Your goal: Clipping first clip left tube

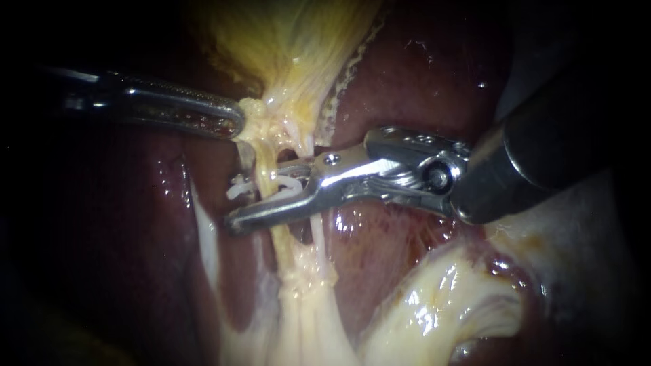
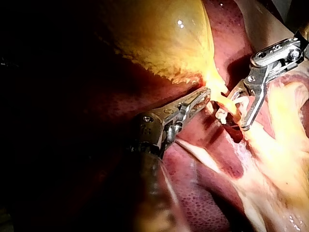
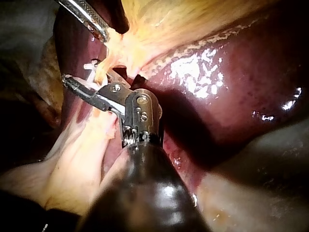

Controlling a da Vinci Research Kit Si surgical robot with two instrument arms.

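Observation:
The yellow gallbladder (image 1: 291,34) narrows to a neck from which two pale tubes run down. My left instrument (image 1: 234,125) comes in from the left, its jaws shut on the neck tissue; it also shows in the left wrist view (image 2: 200,99). My right instrument (image 1: 239,191) comes in from the right, its jaws open and straddling the left tube (image 1: 266,169). A white clip (image 1: 288,184) lies across that tube between the jaws, against the lower jaw. The clip (image 2: 222,115) also shows in the jaws of my right instrument (image 2: 237,113), and again in the right wrist view (image 3: 89,65).
Dark red liver (image 1: 407,74) surrounds the field. A thinner right tube (image 1: 316,230) passes close behind the lower jaw. Pale fatty tissue (image 1: 434,305) bulges at the lower right, under the right shaft.

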